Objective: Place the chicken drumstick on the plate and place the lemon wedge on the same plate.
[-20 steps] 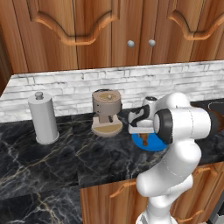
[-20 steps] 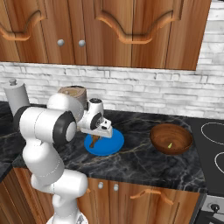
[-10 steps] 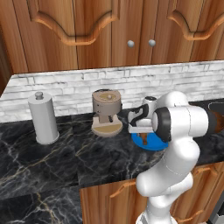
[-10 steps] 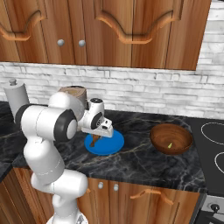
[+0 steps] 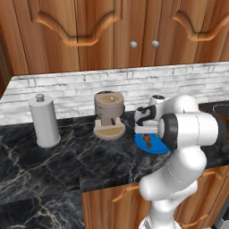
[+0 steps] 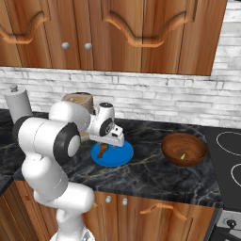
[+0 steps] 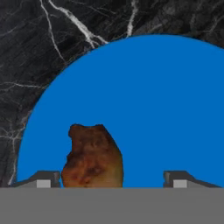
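Between our spread fingertips, nearer the left one point(image 7: 43, 179), the chicken drumstick point(image 7: 92, 157) lies on the plate point(image 7: 166, 109), released; our gripper point(image 6: 109, 141) hovers just above it with nothing held. Farther right, the lemon wedge point(image 6: 182, 156) sits in the wooden bowl point(image 6: 184, 148).

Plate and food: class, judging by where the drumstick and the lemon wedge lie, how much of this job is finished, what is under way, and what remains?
Done: the chicken drumstick lies on the blue plate. In hand: nothing; the gripper hangs just above the plate, its fingertips spread wide, one close beside the drumstick, the other well clear. Left: the lemon wedge sits in the wooden bowl to the right of the plate, so it must be fetched and placed.
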